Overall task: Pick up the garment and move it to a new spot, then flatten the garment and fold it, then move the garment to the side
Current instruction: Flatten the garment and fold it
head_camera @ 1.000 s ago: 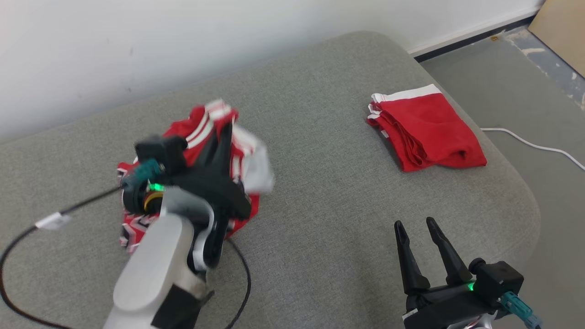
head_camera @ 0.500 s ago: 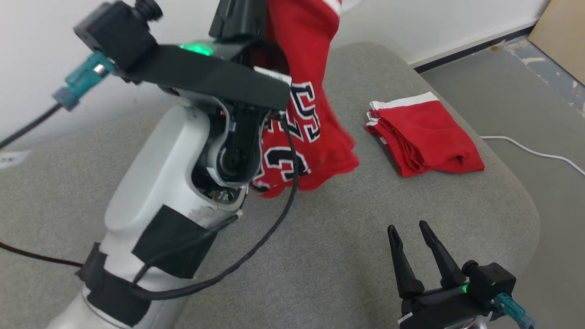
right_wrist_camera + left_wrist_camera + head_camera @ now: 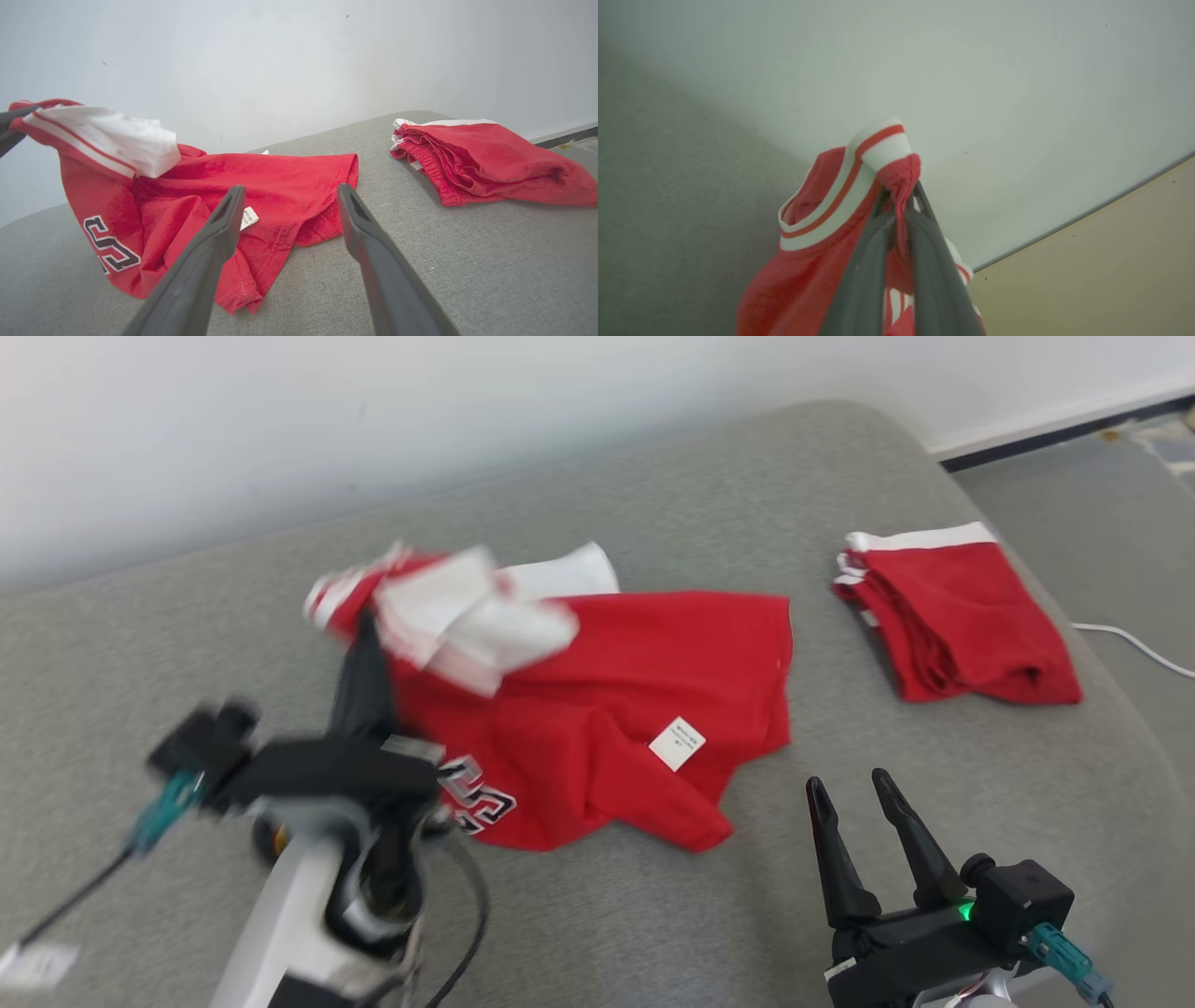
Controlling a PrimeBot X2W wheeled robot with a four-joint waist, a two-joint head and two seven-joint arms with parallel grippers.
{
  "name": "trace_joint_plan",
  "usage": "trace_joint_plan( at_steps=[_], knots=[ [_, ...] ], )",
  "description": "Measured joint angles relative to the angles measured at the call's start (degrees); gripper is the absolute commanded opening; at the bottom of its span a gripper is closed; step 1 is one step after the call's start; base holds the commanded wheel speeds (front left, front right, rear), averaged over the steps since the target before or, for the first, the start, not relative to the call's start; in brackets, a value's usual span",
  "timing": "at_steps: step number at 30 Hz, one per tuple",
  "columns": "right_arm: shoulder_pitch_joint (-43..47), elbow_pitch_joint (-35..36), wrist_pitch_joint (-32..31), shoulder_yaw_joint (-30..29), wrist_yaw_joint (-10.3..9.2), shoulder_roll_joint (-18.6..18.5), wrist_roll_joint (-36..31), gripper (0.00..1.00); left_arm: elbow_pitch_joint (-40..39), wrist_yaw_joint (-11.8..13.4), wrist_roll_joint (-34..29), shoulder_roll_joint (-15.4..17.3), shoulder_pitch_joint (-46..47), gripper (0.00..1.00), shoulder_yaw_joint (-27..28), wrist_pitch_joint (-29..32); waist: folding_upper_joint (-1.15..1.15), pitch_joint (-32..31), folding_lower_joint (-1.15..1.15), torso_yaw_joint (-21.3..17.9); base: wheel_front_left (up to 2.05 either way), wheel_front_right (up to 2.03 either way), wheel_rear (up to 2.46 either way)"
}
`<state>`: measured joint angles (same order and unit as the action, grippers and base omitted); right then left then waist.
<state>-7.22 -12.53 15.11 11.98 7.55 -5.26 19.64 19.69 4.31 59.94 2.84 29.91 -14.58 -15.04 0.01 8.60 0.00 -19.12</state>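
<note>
left gripper (image 3: 902,198) is pinching the red garment (image 3: 616,700) by its striped trim, holding that end raised while the rest is lying on the grey cushion (image 3: 653,915); right gripper (image 3: 848,786) is hovering spread wide, near the hem.

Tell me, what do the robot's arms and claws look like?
The left claw and right claw each have two long, dark, tapering fingers. A small green light glows at the right claw's black base, and a teal plug sticks out beside it. The left forearm is a smooth pale shell, with a black cable looping alongside.
</note>
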Motion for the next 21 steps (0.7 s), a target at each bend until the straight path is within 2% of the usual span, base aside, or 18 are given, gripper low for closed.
trace_joint_plan(
  at_steps=[4, 9, 16, 17, 18, 19, 20, 21],
  knots=[
    [-0.1, 0.1, 0.0, 0.0, 0.0, -0.5, -0.1, 1.0, 2.9, -1.4, -1.2, 0.0, -5.9, 0.0, 7.2, 0.0, 0.0, 0.5, 0.0, 2.5, 0.0, 0.0, 0.0],
    [-0.2, -0.1, 0.0, 0.7, 0.0, -0.8, -0.1, 1.0, 5.0, -2.9, -1.8, 0.0, -10.0, 0.0, 12.3, 0.0, 0.0, 0.6, 0.0, 4.7, 0.0, 0.0, 0.0],
    [-0.1, -0.5, 0.0, 1.5, 0.0, -1.3, -0.1, 1.0, 8.2, -4.9, 4.3, 0.0, -14.4, 0.0, 15.6, 0.0, -0.01, -0.5, 0.0, 7.1, 0.0, 0.0, 0.0],
    [0.0, -0.6, 0.0, 1.6, 0.0, -1.4, -0.1, 1.0, 8.6, -5.3, 4.7, 0.0, -14.8, 0.06, 15.8, 0.0, 0.0, -0.8, 0.0, 7.2, 0.0, 0.0, 0.0],
    [0.0, -0.6, 0.0, 1.6, 0.0, -1.5, -0.1, 1.0, 8.7, -5.4, 5.1, 0.0, -15.2, 0.43, 16.0, 0.0, 0.0, -1.1, 0.0, 7.4, 0.0, 0.0, 0.0],
    [0.1, -0.7, 0.0, 1.6, 0.0, -1.6, 0.0, 1.0, 8.8, -5.4, 5.2, -0.1, -15.6, 0.68, 16.2, 0.0, 0.0, -1.3, 0.0, 7.6, 0.0, 0.0, 0.0],
    [0.2, -0.8, 0.0, 1.6, 0.0, -1.7, 0.0, 1.0, 8.9, -5.4, 5.2, -0.1, -16.0, 1.0, 16.7, 0.0, 0.0, -1.6, 0.0, 7.8, 0.0, 0.0, 0.0],
    [0.3, -0.8, 0.0, 1.7, 0.01, -1.7, 0.0, 1.0, 9.1, -5.4, 5.1, -0.1, -16.5, 1.0, 17.3, 0.0, 0.0, -1.9, 0.0, 8.0, 0.0, 0.0, 0.0]
  ],
)
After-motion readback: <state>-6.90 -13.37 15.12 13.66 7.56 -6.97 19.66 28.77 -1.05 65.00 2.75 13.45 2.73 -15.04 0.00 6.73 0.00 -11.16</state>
